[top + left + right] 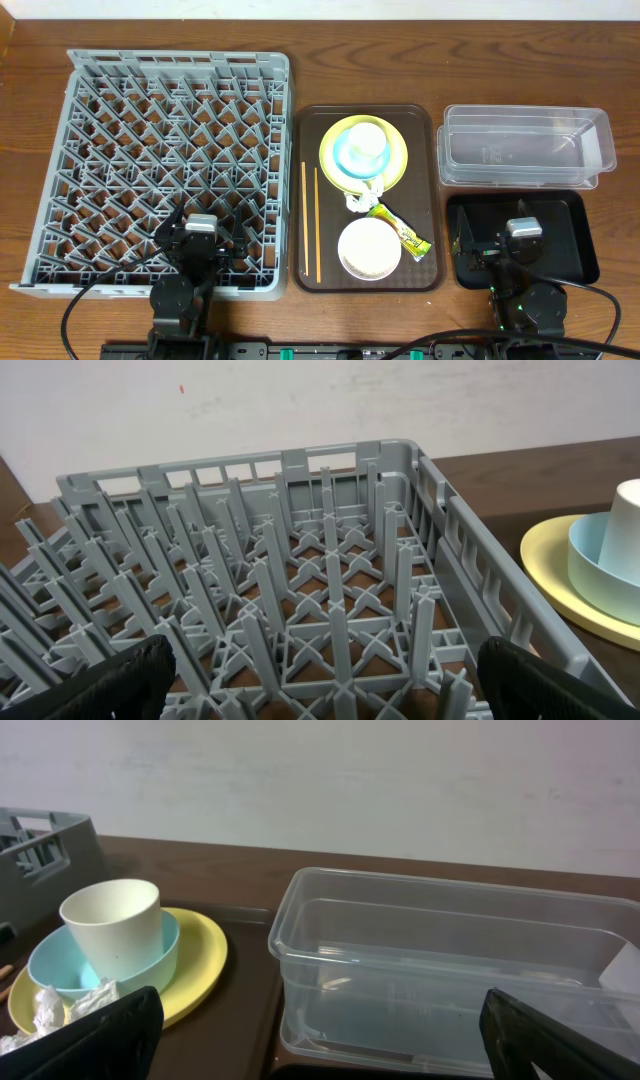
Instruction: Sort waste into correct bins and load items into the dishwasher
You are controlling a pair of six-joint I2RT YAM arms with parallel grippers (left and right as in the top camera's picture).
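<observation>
Waste, a yellow-green printed snack wrapper (405, 232) and a crumpled white tissue (363, 196), lies on the brown rectangular serving tray (425, 170) beside the grey lattice dish rack (160, 150). Our left claw (202, 237) and right claw (517, 244) gape wide, empty. We judge sorting not yet begun; next, the right claw must reach the wrapper.

Soft, even indoor light, fairly bright, seemingly from above: the large grey plastic lattice dish rack (150, 130) casts only short shadows on the brown wooden table (30, 42). Faint glare streaks the clear plastic rectangular tub (450, 950). The shallow black rectangular tray (575, 215) swallows detail. Both wrist views are softer, blurring at the bottom corners.
</observation>
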